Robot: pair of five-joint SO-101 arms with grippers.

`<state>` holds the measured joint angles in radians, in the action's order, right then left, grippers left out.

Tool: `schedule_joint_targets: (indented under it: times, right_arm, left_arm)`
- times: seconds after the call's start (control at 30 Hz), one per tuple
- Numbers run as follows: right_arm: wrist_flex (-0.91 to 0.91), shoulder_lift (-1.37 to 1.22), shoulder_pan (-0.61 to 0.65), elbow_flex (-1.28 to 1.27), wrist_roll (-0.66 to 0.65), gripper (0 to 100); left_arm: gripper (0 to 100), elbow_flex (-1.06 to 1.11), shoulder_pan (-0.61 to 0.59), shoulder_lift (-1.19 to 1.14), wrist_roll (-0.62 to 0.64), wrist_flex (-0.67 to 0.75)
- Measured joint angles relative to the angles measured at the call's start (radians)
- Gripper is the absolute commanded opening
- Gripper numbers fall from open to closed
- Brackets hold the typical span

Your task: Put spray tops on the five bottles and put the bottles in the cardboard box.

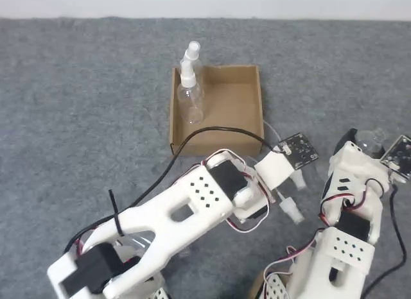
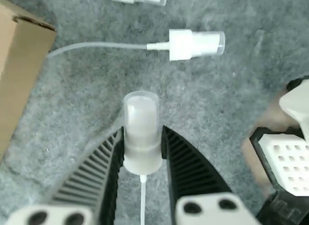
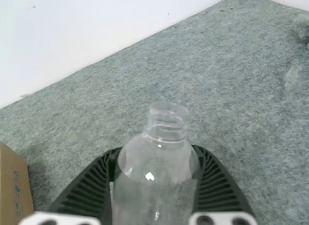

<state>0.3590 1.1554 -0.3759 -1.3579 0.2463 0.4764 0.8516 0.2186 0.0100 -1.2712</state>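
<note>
While the left gripper [image 2: 141, 135] clamps a spray top [image 2: 141, 106], tube [image 2: 142, 196] trailing, the right gripper [image 3: 157, 160] grasps an open-necked bottle [image 3: 154, 179] near the cardboard box [image 1: 215, 147]; a tilted tube could miss the neck [image 3: 166, 121], or the top slip.

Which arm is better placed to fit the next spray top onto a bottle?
Left. The left pincer grips a white plastic spray top with a clear cap, while the right pincer holds a clear open-necked plastic bottle ready to receive it.
</note>
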Motion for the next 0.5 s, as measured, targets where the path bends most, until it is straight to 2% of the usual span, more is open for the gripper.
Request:
schedule_joint_targets:
  times: [0.3, 0.5]
  right_arm:
    - [0.000, 0.000, 0.000, 0.000, 0.000, 6.2]
    - [0.000, 0.000, 0.000, 0.000, 0.000, 6.2]
  left_arm:
    - [1, 0.028, 0.000, 0.150, 0.002, 0.000]
    - [1, 0.074, 0.000, 0.279, 0.161, 0.000]
